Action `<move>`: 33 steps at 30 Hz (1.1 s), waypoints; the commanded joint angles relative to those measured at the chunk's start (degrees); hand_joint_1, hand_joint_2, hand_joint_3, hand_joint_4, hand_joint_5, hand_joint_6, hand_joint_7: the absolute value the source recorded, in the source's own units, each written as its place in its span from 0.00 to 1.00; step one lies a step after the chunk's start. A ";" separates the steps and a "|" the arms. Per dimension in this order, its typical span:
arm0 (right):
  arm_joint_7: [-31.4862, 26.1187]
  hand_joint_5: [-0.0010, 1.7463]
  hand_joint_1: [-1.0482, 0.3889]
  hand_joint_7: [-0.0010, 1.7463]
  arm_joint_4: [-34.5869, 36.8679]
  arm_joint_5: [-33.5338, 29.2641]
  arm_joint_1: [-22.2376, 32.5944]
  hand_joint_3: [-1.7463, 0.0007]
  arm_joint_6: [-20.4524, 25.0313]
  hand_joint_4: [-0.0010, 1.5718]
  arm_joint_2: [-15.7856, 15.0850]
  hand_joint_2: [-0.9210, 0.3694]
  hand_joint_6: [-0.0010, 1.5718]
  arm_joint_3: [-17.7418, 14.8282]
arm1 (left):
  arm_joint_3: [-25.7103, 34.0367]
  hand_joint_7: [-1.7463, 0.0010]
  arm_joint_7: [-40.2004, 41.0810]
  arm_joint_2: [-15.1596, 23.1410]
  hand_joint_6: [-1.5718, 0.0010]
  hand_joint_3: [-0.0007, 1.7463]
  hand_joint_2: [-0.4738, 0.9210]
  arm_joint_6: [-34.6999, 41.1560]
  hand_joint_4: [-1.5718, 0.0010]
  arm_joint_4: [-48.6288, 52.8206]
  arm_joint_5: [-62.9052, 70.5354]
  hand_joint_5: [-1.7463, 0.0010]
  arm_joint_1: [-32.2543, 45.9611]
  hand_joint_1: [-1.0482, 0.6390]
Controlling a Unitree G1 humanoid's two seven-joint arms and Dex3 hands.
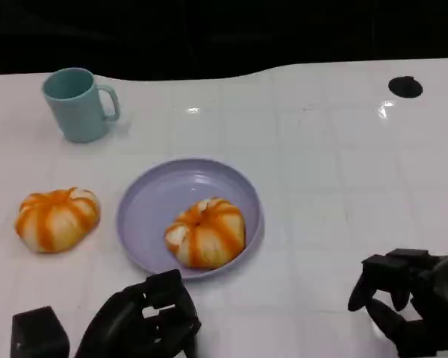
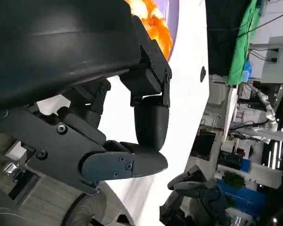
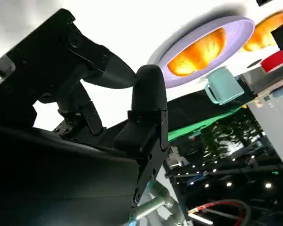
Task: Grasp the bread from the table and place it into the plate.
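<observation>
One orange-striped bread (image 1: 207,233) (image 3: 200,52) (image 2: 153,21) lies inside the lavender plate (image 1: 157,201) (image 3: 243,28), toward its near right side. A second, similar bread (image 1: 57,218) (image 3: 269,30) sits on the white table left of the plate. My left hand (image 1: 145,321) (image 2: 132,122) hovers just in front of the plate's near rim, fingers loosely bent, holding nothing. Off at the lower right, well clear of the plate, my right hand (image 1: 414,298) (image 3: 132,117) is also empty with its fingers closed.
A teal mug (image 1: 78,103) (image 3: 222,84) stands at the back left. A small black disc (image 1: 405,86) marks the table at the far right. The table's far edge runs along a dark background.
</observation>
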 commanded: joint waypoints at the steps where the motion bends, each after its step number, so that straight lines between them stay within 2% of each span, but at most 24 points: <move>1: -4.06 1.00 0.61 0.88 2.60 -1.97 -0.42 0.21 -0.41 0.59 0.88 0.49 0.51 -0.03 | 0.64 0.17 -0.03 1.37 0.53 0.34 0.85 0.17 0.50 -0.25 -0.08 0.00 0.01 0.27; 5: -6.70 1.00 0.62 0.89 5.03 -3.70 -1.66 0.20 -0.58 0.59 1.63 0.50 0.51 1.01 | 0.68 0.17 -0.42 1.66 0.53 0.35 0.84 -0.64 0.50 0.47 -0.07 0.00 -0.33 0.29; 13: -6.41 1.00 0.60 0.90 6.52 -3.24 -2.72 0.20 0.56 0.59 2.85 0.50 0.51 1.71 | 0.72 0.19 -0.45 1.87 0.51 0.36 0.83 -0.70 0.50 0.87 -0.19 0.00 -0.55 0.29; 33: -7.20 1.00 0.60 0.80 7.64 -3.81 -3.55 0.22 0.54 0.59 2.77 0.49 0.56 3.12 | 0.99 0.18 -1.04 2.02 0.52 0.35 0.84 -0.78 0.50 1.38 -0.58 0.00 -0.68 0.27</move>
